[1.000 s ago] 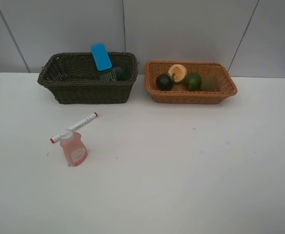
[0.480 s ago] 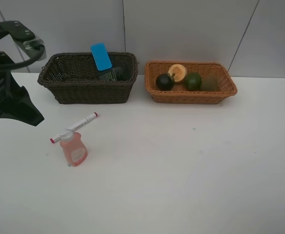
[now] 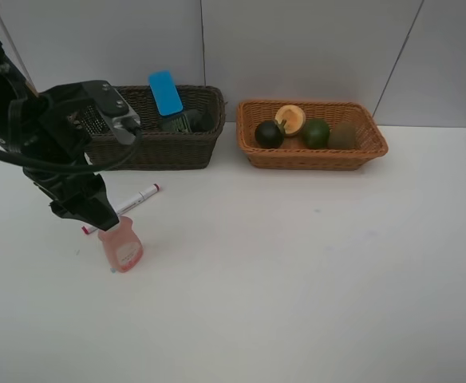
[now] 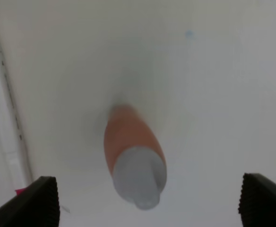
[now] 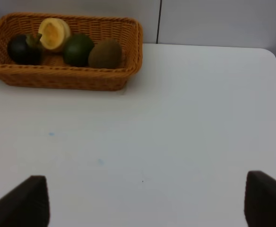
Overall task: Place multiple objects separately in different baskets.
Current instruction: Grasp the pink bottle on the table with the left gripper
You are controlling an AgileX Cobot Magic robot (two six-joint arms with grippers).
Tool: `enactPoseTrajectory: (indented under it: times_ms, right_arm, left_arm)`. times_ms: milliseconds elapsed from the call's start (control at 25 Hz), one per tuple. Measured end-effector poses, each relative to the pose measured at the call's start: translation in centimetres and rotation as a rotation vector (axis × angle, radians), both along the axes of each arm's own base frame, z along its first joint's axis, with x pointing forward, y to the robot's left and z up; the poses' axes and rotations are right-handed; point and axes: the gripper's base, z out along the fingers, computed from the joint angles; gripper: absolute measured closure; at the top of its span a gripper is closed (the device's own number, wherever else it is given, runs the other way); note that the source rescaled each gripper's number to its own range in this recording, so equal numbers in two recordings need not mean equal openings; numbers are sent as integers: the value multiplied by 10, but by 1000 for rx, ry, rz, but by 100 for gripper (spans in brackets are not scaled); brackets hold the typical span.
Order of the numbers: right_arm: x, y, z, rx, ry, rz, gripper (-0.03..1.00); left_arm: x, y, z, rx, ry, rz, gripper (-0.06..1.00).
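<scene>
Now | left end effector (image 4: 153, 201), right end effector (image 5: 146, 198) wide open (empty) | marker (image 3: 141, 195) beside pink bottle (image 3: 123, 249)

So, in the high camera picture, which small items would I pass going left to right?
The pink bottle → blue flat block → dark mangosteen → orange peach → green fruit → brown kiwi. The marker overlaps the bottle, so I skip it.

The pink bottle (image 3: 122, 249) stands upright directly under the left end effector (image 3: 97, 217), the white-red marker (image 3: 137, 197) lying just beside it.
</scene>
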Motion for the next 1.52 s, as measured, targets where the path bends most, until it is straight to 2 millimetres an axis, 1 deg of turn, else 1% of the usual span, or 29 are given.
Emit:
enactPoseTrajectory:
  times_ms: [200,840,1000,1360,1520]
  right_arm:
    - [0,0,0,0,0,0,-3]
    - [0,0,0,1,0,0,-3]
    - [0,0,0,1,0,0,-3]
    - [0,0,0,1,0,0,-3]
    - [0,0,0,1,0,0,-3]
  left_arm:
    - [5,-6,-17,14,38,0,-5]
    - [15,-9,-56,60,133,8,-5]
    - [16,-12,-63,69,139,-2,-5]
    - [19,-13,-80,83,163,2,-5]
    - [20,-13,-84,87,170,3,-5]
